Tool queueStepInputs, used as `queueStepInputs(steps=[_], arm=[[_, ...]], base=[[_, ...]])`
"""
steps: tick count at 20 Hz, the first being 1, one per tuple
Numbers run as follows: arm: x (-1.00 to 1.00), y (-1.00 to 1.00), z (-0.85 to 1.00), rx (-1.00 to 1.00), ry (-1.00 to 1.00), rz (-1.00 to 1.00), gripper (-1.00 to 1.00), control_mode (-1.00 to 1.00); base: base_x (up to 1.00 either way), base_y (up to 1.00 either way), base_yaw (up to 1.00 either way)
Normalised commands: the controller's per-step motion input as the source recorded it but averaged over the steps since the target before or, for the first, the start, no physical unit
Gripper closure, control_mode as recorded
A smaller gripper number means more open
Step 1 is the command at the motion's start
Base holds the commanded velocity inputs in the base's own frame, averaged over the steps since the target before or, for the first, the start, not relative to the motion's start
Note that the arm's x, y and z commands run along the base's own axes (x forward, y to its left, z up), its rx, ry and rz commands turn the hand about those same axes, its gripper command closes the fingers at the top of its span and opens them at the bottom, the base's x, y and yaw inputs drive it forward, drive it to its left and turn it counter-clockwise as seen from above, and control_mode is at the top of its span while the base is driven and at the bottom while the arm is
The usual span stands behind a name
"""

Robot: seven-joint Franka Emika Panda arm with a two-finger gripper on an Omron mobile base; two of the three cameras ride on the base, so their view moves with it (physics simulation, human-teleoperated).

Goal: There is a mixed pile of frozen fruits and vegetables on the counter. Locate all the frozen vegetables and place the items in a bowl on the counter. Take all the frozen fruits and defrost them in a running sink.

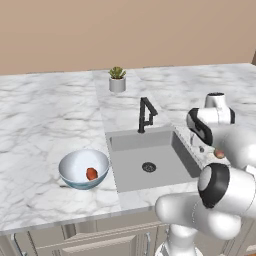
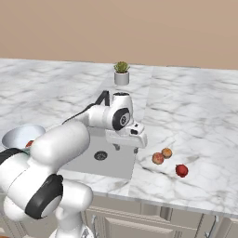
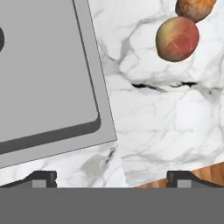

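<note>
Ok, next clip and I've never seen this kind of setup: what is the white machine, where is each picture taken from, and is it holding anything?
It is a white robot arm on a drivable base in a rendered kitchen. Two pictures come from cameras on the base, behind the arm to its left and right; the third looks along the hand. The gripper hangs open and empty over the marble counter, beside the sink with its black faucet. Two orange-peach fruits and a dark red vegetable lie right of the sink. An orange-red vegetable lies in the bowl. A potted plant stands behind the faucet.
</note>
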Motion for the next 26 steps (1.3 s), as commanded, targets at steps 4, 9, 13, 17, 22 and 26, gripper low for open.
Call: queueStepInputs(steps=[4, 9, 13, 17, 22, 26], arm=[[0.31, -0.72, -0.15, 0.01, 0.03, -0.03, -1.00, -1.00], [0.21, -0.70, -0.17, 0.00, 0.00, -0.03, -1.00, -1.00], [0.15, -0.53, -0.17, 0.01, -0.08, 0.00, -1.00, -1.00], [0.01, -0.38, -0.16, 0.00, -0.09, 0.00, -1.00, -1.00], [-0.16, -0.39, -0.23, 0.00, -0.09, 0.00, -1.00, -1.00], [-0.15, -0.34, -0.09, -0.08, -0.05, 0.00, -1.00, -1.00]], base=[[0.00, 0.00, 0.00], [0.00, 0.00, 0.00], [0.00, 0.00, 0.00], [0.00, 0.00, 0.00], [0.00, 0.00, 0.00], [0.00, 0.00, 0.00]])
